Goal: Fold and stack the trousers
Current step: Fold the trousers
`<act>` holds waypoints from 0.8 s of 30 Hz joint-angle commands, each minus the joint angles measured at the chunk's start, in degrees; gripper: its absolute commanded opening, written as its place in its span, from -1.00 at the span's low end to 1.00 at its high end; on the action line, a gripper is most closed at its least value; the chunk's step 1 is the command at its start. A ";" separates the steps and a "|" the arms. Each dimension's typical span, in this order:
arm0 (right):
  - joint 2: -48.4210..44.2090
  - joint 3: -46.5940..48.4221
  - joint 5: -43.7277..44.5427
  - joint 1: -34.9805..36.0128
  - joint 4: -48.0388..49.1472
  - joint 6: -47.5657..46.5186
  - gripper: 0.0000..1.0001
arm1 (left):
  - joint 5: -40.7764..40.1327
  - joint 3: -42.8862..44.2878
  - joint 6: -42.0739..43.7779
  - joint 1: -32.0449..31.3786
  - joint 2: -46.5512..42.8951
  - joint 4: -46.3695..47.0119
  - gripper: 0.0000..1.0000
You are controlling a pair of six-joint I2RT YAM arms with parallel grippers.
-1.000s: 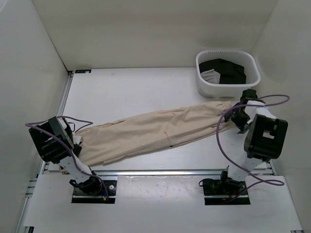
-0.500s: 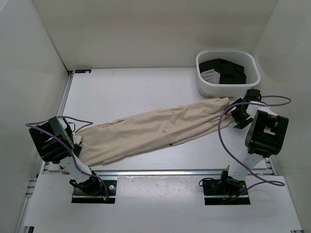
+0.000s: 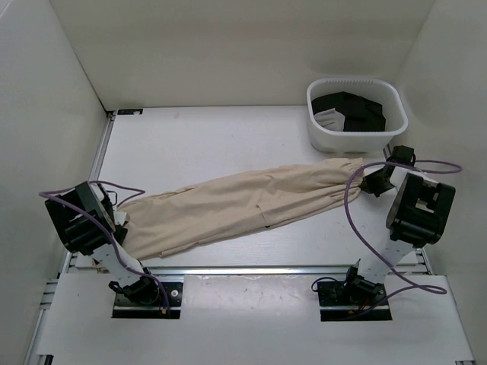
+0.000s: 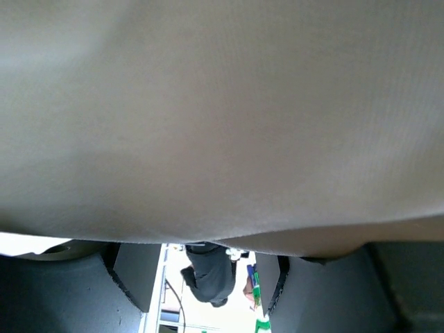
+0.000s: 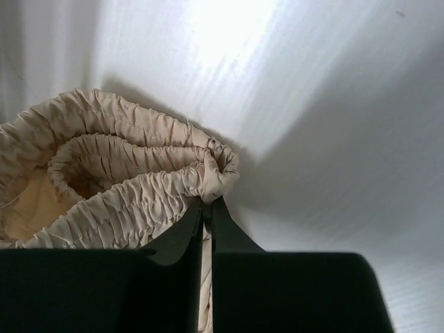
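White surface (image 3: 228, 137) carries everything. The trousers (image 3: 243, 201) lie across it as one long beige strip with the legs together. They run from about 8 o'clock near the left arm to about 3 o'clock by the right arm, wrinkled, not yet folded across their length. White basket (image 3: 354, 82) sits at about 1 o'clock in the far right corner, black clothing (image 3: 358, 110) inside. The waist end of the trousers reaches just beside the basket's near wall.

We see the left gripper (image 3: 122, 222) at the leg end, 8 o'clock. Its wrist view is filled with beige cloth, but below it we can tell that its jaws are apart. The right gripper (image 5: 208, 206) is at the waist end, 3 o'clock. Its jaws are together, clamped on the gathered waistband (image 5: 132, 187), with cloth pinched in the slit between them.

We judge the step in hand to be drawing the strip out end to end, ahead of the first crosswise fold. As we read it, the next move is to carry one end over the other, waist toward 8 o'clock or leg ends toward 3 o'clock. It needs to go high enough that the cloth doesn't drag, with a firm pinch so the elastic doesn't slip. Edges need lining up before release. Stacking is not yet begun.
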 commanded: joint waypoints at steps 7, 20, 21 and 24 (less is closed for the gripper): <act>-16.20 -6.69 14.43 -1.99 -22.24 -1.89 -1.00 | 2.62 8.33 0.63 -1.18 -1.44 3.79 0.24; -34.22 -6.19 17.92 -1.99 -34.72 0.90 0.97 | 3.94 8.60 0.10 -2.24 -0.90 2.65 0.24; -35.54 -6.18 17.14 -0.42 -34.73 0.92 0.97 | 3.94 8.08 0.10 -2.24 -0.91 2.65 0.26; -36.08 -9.15 11.88 0.82 -28.26 2.67 0.97 | 4.47 8.07 0.10 -2.24 -0.91 2.65 0.26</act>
